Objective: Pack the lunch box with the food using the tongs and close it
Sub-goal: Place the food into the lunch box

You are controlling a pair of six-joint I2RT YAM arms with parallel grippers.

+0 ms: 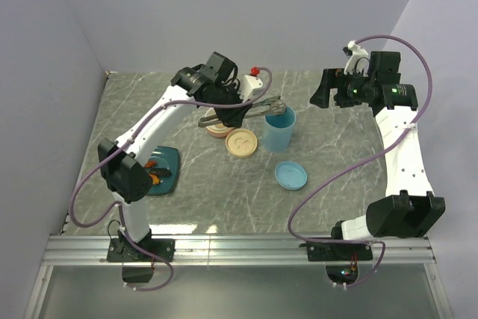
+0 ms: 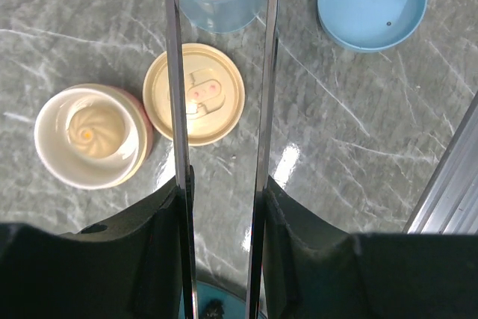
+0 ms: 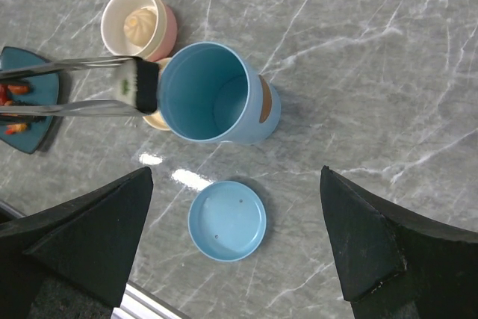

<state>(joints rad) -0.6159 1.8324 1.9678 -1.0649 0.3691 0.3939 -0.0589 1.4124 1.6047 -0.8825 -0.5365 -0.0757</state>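
Though slim, silvery mirror-bright tongs (image 2: 174, 95)

I can read no text, brand or number from here. The blue cup (image 3: 202, 91) has a tan patch (image 3: 265, 99) on its side, too small to show any lettering. The beige lid (image 2: 194, 93) bears only a raised shape with pink dots.

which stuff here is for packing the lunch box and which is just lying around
For the job: tongs, roll slice, bun, shrimp, blue cup, pink cup, blue lid, beige lid.

Just there: plate (only holds the shrimp), white box with red button.
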